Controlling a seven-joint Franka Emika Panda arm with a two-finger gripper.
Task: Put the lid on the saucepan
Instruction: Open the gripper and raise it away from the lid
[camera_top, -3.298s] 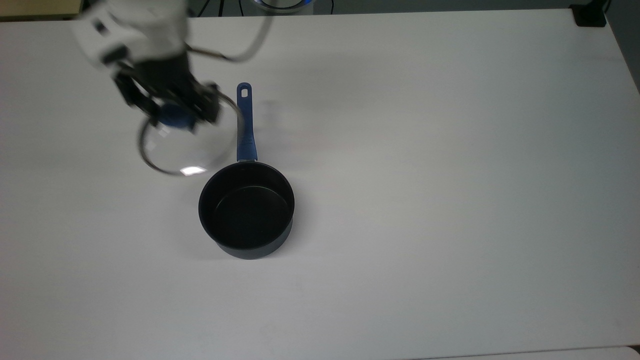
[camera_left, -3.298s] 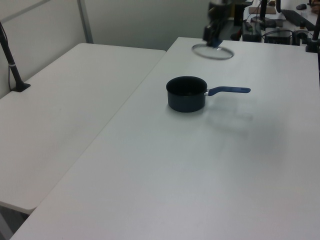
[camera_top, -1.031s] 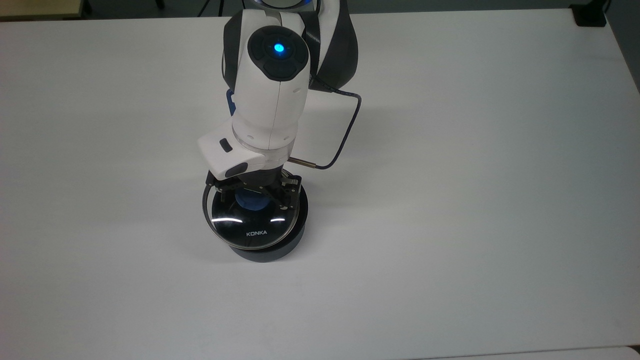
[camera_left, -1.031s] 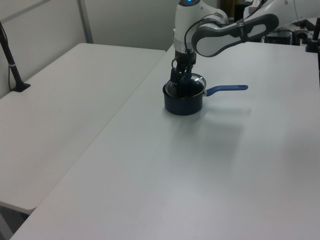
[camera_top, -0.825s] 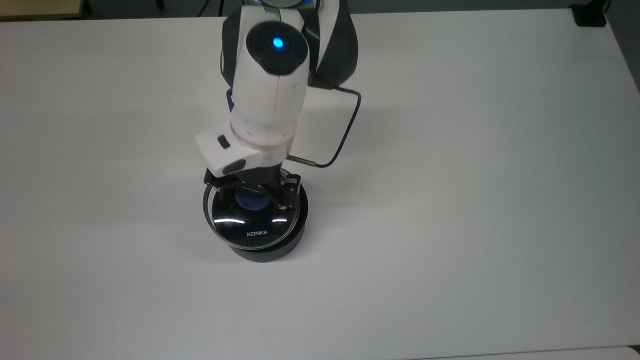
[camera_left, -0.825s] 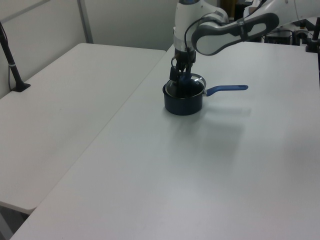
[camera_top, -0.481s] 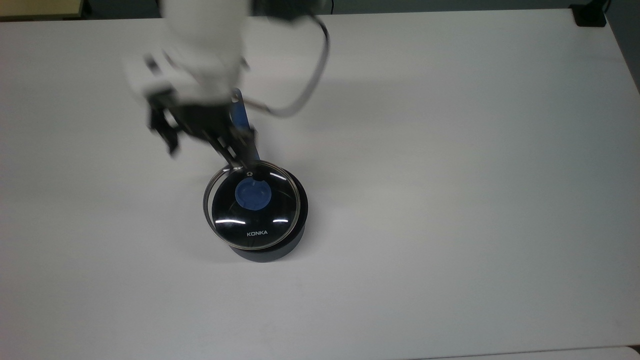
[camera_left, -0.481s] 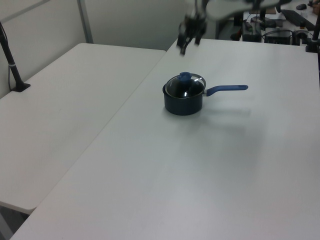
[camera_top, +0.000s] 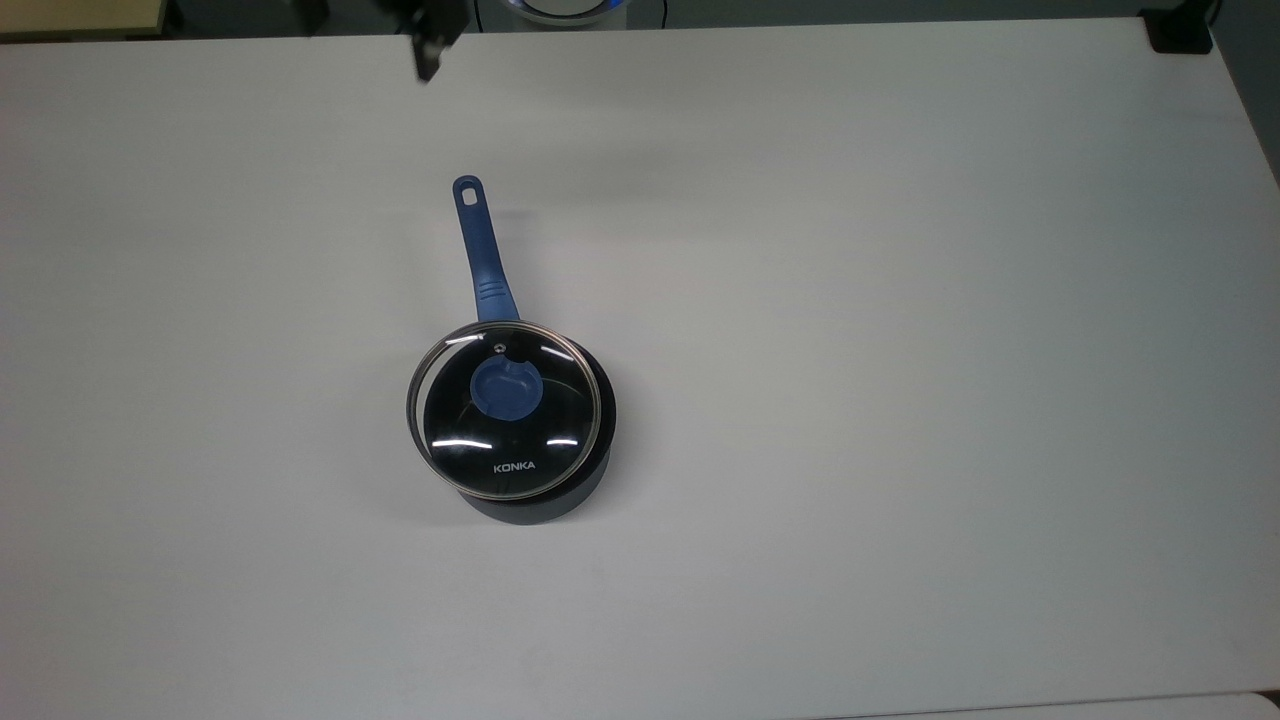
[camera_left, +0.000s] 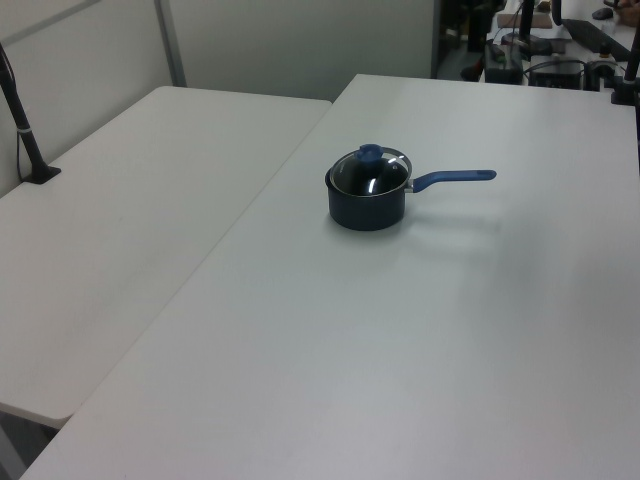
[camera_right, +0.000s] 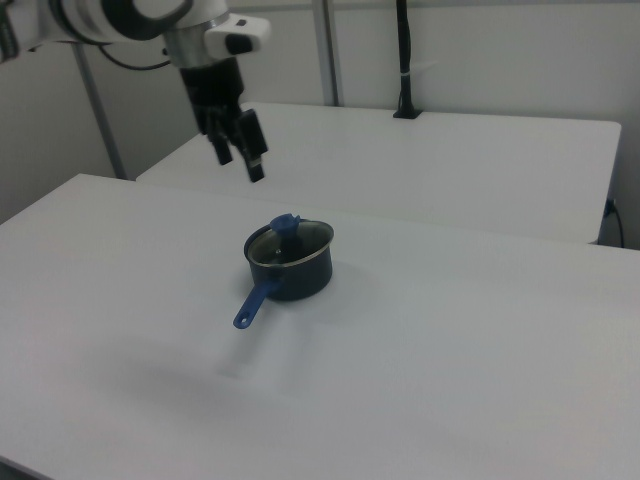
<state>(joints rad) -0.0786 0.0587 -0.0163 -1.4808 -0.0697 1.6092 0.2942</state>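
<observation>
The lid (camera_top: 505, 412), clear glass with a metal rim, a blue knob and "KONKA" lettering, sits askew on the dark saucepan (camera_top: 535, 503). The pan's blue handle (camera_top: 482, 252) points toward the top view's upper edge. The left view has the saucepan (camera_left: 368, 205) capped by the lid (camera_left: 371, 170), its handle stretching toward the left view's right. In the right view my gripper (camera_right: 240, 162) hangs open and empty, high above the table, up and to the right view's left of the lid (camera_right: 291, 240). One dark finger (camera_top: 427, 50) pokes in at the top view's upper edge.
The saucepan stands on a wide white table (camera_top: 900, 400). A second white table (camera_left: 130, 200) adjoins it on the left view's left, with a black clamped post (camera_left: 25, 120). A black block (camera_top: 1180, 30) sits at the top view's upper right corner.
My gripper let go of the lid's knob, opened, and rose away toward the top view's upper left. The lid stays on the saucepan.
</observation>
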